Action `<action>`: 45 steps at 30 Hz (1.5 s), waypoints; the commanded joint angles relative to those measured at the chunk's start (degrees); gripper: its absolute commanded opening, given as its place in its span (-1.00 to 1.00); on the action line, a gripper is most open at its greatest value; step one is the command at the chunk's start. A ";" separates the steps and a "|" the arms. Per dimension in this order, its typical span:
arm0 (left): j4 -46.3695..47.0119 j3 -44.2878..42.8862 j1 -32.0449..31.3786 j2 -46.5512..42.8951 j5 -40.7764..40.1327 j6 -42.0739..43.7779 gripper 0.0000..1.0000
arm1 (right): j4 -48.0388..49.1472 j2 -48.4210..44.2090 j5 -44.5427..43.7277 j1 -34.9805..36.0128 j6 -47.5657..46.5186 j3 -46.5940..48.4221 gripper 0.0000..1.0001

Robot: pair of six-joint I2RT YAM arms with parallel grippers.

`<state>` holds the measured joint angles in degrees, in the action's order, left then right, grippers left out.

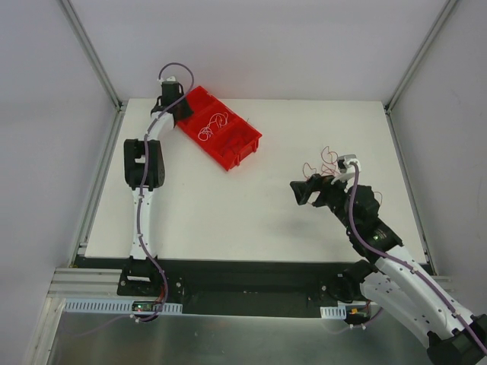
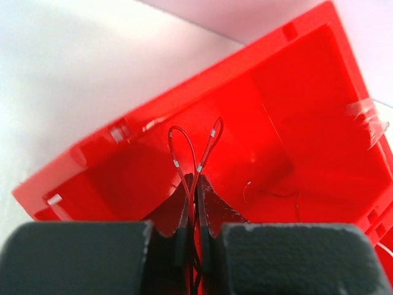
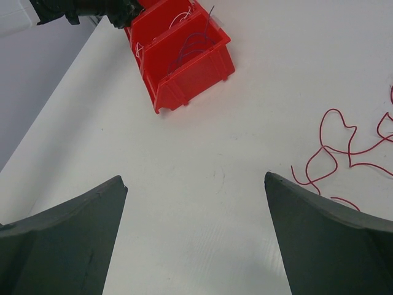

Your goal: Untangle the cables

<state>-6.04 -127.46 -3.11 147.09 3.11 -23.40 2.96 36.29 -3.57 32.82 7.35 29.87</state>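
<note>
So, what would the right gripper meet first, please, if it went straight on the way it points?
The right gripper would most likely meet the left arm or the wall beyond it first, passing over the table and the red bin, though depth is unclear.

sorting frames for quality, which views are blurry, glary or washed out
left wrist: the left hand is blurred up close, the red bin oversaturated with a bright patch at its right rim; right wrist: the right hand is dark and soft, the red cable crisp; top external: even light, soft shadows.
</note>
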 commanded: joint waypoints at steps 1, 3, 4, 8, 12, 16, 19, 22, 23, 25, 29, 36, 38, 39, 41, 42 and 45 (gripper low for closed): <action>-1.16 3.08 -0.31 -4.96 5.76 -7.71 -1.00 | 3.28 -0.17 1.11 -0.30 1.43 -0.07 0.95; -1.08 5.72 -0.49 -6.45 6.29 -9.38 -1.00 | 3.37 -0.34 1.11 -0.21 1.87 -0.60 0.95; -0.99 7.21 -0.58 -7.24 6.38 -10.26 -1.00 | 3.54 -0.69 1.03 -0.30 2.05 -0.77 0.95; -0.11 11.44 -1.02 -9.79 4.54 -10.71 -1.00 | 3.72 -1.92 0.76 -0.30 2.40 -1.39 0.95; -0.28 10.22 -1.02 -10.50 3.66 -6.49 -1.00 | 2.66 -2.72 0.94 -0.30 2.14 -1.30 0.95; -1.16 9.95 -0.84 -10.77 1.72 -4.64 -0.60 | 3.19 -2.19 0.67 -0.21 2.49 -1.83 0.95; -2.13 7.76 -0.93 -9.89 2.51 -4.11 -0.31 | 3.89 -1.49 1.11 -0.30 2.75 -2.09 0.95; -2.92 6.87 -0.84 -10.24 1.46 -3.59 -0.16 | 4.25 -0.88 1.29 -0.30 2.75 -2.09 0.95; -3.10 6.70 -0.93 -10.68 1.28 -2.98 -0.14 | 4.25 -0.70 1.38 -0.21 2.75 -2.01 0.95; -3.88 6.17 -1.02 -11.47 0.14 -1.66 -0.08 | 4.25 -0.26 1.38 -0.21 2.67 -1.92 0.95; -6.78 5.47 -1.02 -13.75 -1.96 0.02 0.01 | 4.25 0.36 1.20 -0.30 2.58 -1.74 0.94; -10.65 5.47 -1.02 -16.92 -2.76 2.04 0.46 | 2.41 0.80 1.99 -0.30 2.84 -0.69 0.94; -11.70 5.03 -1.02 -18.23 -4.42 2.48 0.67 | 0.91 0.88 1.82 -0.30 2.93 -0.08 0.94; -12.58 4.85 -1.02 -18.93 -5.04 2.83 0.78 | -0.05 1.06 1.73 -0.21 2.84 0.28 0.94; -13.90 5.29 -1.02 -20.95 -5.66 2.92 0.98 | -2.24 1.76 1.12 -0.21 2.67 1.41 0.94; -14.52 5.99 -1.02 -22.09 -6.10 3.01 0.98 | -4.17 2.46 0.59 -0.30 2.66 2.29 0.94; -15.66 10.02 -1.19 -27.62 -6.80 3.01 0.98 | -11.55 5.79 -2.39 -0.65 2.58 6.59 0.95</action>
<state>-18.87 -119.59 -3.79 129.75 -0.75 -21.65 -0.97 38.92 -2.74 32.80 9.65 29.69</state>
